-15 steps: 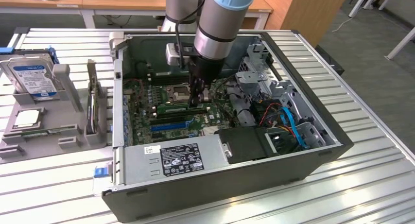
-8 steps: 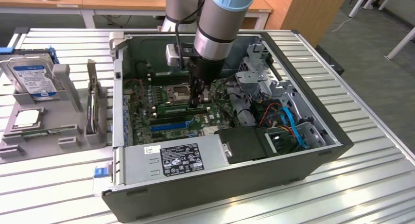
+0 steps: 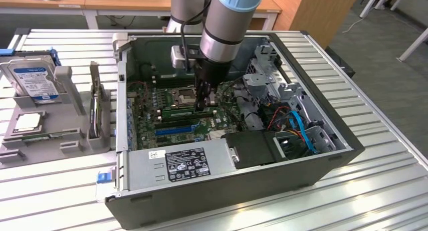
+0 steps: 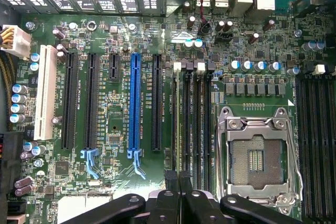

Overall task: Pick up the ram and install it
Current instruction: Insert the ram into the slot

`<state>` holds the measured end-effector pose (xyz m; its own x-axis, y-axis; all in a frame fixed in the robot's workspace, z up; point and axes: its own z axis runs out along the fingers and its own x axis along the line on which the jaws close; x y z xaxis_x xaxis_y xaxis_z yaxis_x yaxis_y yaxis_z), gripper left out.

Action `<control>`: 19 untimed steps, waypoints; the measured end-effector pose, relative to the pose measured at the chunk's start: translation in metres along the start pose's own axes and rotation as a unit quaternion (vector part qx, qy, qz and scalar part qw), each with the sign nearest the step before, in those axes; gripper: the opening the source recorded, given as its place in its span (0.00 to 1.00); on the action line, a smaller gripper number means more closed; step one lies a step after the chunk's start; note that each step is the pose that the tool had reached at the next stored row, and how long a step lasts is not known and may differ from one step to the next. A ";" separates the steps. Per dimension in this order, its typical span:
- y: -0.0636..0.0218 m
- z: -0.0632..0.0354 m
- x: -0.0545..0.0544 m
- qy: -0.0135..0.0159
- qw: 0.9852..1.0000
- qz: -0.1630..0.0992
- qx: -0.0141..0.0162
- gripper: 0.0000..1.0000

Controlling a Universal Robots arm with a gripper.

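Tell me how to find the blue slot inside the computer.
Look into the open computer case, at the green board inside. Long slots lie side by side there: black slots, one white slot, and the blue slot, the only bright blue one.

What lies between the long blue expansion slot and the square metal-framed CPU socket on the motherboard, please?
In the wrist view, a long black expansion slot and then a bank of parallel black memory slots lie there.

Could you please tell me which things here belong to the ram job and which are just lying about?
In the job: gripper, ram at the memory slots, motherboard in the open computer case.
Lying about: hard drive, processor chip and expansion card in the grey holder beside the case.
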<state>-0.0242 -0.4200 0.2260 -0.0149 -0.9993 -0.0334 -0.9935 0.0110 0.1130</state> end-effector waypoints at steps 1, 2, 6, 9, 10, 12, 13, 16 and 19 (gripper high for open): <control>0.0000 0.0000 0.000 0.000 1.000 0.000 0.000 0.11; 0.0000 0.0000 0.000 0.000 1.000 0.000 0.000 0.11; 0.0000 0.0000 0.000 0.000 1.000 0.000 0.000 0.36; 0.0001 -0.0005 0.000 0.000 1.000 0.000 0.000 0.42; 0.0002 -0.0016 0.000 0.000 1.000 0.000 0.000 0.42; 0.0007 -0.0062 0.000 0.000 1.000 0.000 0.000 0.42; 0.0011 -0.0094 0.000 0.000 1.000 0.000 0.000 0.42; 0.0025 -0.0222 -0.001 0.000 1.000 0.000 0.000 0.42; 0.0041 -0.0356 -0.001 0.000 1.000 0.000 0.000 0.42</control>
<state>-0.0243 -0.4200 0.2619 -0.0149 -0.9993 -0.0334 -0.9935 0.0111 0.1130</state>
